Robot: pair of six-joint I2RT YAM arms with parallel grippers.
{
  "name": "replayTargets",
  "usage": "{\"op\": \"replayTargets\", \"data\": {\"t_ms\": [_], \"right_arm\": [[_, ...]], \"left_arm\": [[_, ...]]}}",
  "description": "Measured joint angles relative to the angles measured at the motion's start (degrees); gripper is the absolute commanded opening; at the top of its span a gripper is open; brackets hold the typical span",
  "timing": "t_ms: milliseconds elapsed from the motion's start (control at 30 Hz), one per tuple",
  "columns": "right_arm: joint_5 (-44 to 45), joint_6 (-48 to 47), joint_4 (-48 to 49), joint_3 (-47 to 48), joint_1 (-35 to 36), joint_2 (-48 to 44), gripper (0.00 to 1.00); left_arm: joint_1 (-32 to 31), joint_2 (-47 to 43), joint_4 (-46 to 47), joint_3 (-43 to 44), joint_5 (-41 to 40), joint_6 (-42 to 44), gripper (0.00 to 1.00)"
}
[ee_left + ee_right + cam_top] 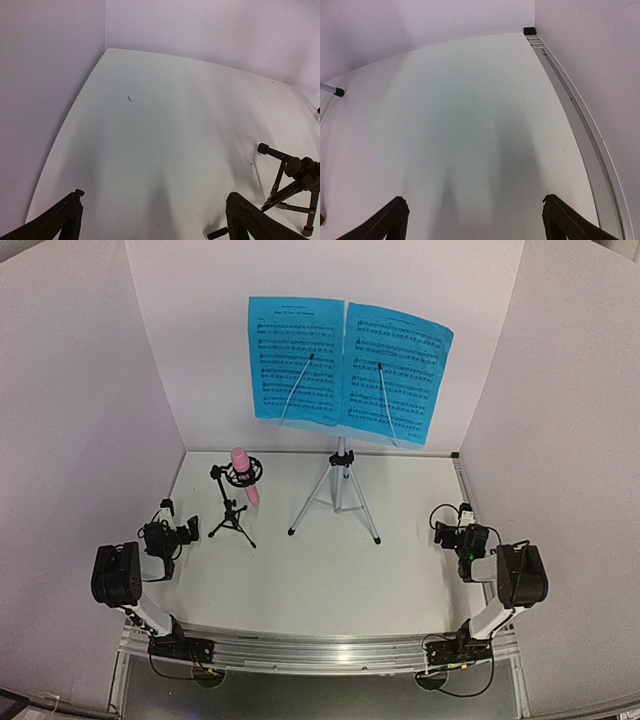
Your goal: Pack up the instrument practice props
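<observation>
Two blue music sheets (296, 358) (396, 372) rest side by side on the silver-tripod stand (339, 490) at the back middle; the sheets hide its desk. A pink stick microphone (244, 473) sits in the ring mount of the small black tripod mic stand (231, 512), left of the silver tripod. The black tripod's legs show at the right edge of the left wrist view (294, 185). My left gripper (187, 530) (152, 217) is open and empty, just left of the mic stand. My right gripper (443, 525) (475, 220) is open and empty at the right.
White walls enclose the table on three sides. A metal rail (580, 135) runs along the table's right edge, with a black corner block (529, 30) at the back. One silver tripod foot (335, 91) shows at the left of the right wrist view.
</observation>
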Motion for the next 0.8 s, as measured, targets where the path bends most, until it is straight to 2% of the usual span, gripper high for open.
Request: {"op": "replayTargets", "data": {"t_ms": [133,200,367,533,700,800], "right_arm": [[-0.5,0.1,-5.2,0.4,0.0,-4.0,0.91],[-1.6,0.5,-9.4,1.5,0.0,-7.0,0.91],[-6.5,3.0,-20.4,5.3,0.1,-15.2,0.91],[-12.5,4.9,-30.1,7.7,0.5,-22.3,0.91],[-16.8,6.1,-35.6,8.4,3.3,-27.5,0.92],[-17.9,6.7,-37.3,9.0,7.4,-28.6,0.92]], "left_arm": [[0.0,-0.4,-0.5,0.0,0.1,0.0,1.0],[0.0,-2.7,-4.7,0.4,0.6,0.2,1.0],[0.0,-15.0,-22.1,7.5,5.7,1.6,1.0],[-0.2,-28.1,-27.6,9.5,15.7,3.9,1.0],[-3.1,-27.4,-38.1,14.4,28.8,10.7,0.99],[-4.7,-21.8,-43.4,20.8,36.1,13.9,0.92]]}}
